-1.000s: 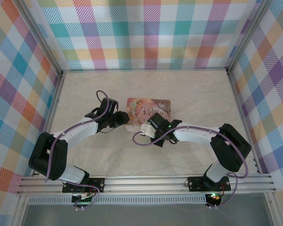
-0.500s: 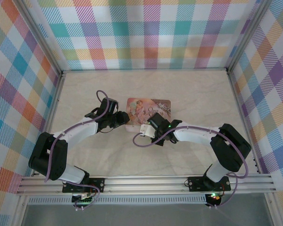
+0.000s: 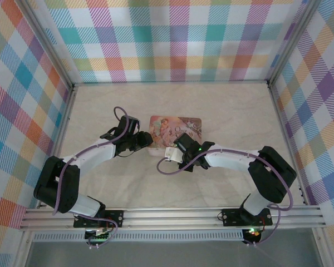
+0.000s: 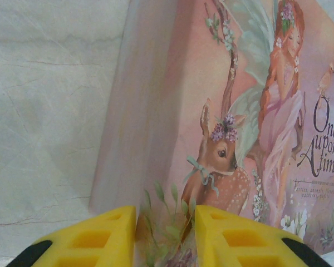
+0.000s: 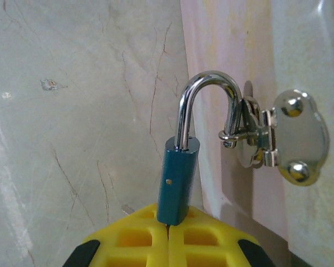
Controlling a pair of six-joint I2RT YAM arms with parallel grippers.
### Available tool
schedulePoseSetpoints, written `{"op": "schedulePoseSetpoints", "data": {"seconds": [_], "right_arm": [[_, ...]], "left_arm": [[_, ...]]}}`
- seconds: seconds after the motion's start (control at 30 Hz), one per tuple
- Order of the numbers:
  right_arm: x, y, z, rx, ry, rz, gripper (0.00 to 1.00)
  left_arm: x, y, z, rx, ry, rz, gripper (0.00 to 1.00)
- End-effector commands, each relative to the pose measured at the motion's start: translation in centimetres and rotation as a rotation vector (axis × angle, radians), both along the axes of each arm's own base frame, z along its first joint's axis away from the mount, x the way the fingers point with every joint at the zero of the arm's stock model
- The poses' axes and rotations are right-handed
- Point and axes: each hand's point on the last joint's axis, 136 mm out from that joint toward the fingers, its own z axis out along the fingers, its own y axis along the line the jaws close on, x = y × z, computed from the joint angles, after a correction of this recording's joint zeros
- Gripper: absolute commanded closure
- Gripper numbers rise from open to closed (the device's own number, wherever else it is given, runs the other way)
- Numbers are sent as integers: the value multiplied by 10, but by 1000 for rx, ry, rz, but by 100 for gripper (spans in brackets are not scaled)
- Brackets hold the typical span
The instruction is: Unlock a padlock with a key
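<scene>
Presently, item one: padlock (image 5: pixel 177 181), teal body upright, lower end seated between the tips of the right end effector (image 5: pixel 168 236), whose fingers are pressed together; key not discernible, presumably pinched beneath the body; shackle (image 5: pixel 209 76) arches to 12 o'clock, its far leg hooked in the chrome hasp (image 5: pixel 292 139) at 3 o'clock; whether it has sprung free I cannot tell. Item two: left end effector (image 4: pixel 165 236), fingers part-spread and apparently clamped on the near corner of the pink tin (image 4: pixel 172 83), bracing it. Handling note: twist about the body's long axis only, no sideways pull, lest the hasp bind or the tin slide. Surroundings: bare marbled worktop (image 5: pixel 72 111) at 9 o'clock; purple cable (image 3: pixel 166 166) looped at the tin's 6 o'clock, a possible snag; plaid walls (image 3: pixel 178 39) well apart.
</scene>
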Motion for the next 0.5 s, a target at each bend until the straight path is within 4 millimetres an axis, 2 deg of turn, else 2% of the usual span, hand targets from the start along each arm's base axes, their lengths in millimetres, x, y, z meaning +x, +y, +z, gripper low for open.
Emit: {"op": "schedulePoseSetpoints", "data": {"seconds": [0.0, 0.47], "right_arm": [[8, 13, 13, 43, -54, 24, 100], [6, 19, 16, 54, -55, 68, 99]], "left_arm": [[3, -1, 9, -11, -11, -18, 68], [4, 0, 8, -9, -12, -16, 68]]}}
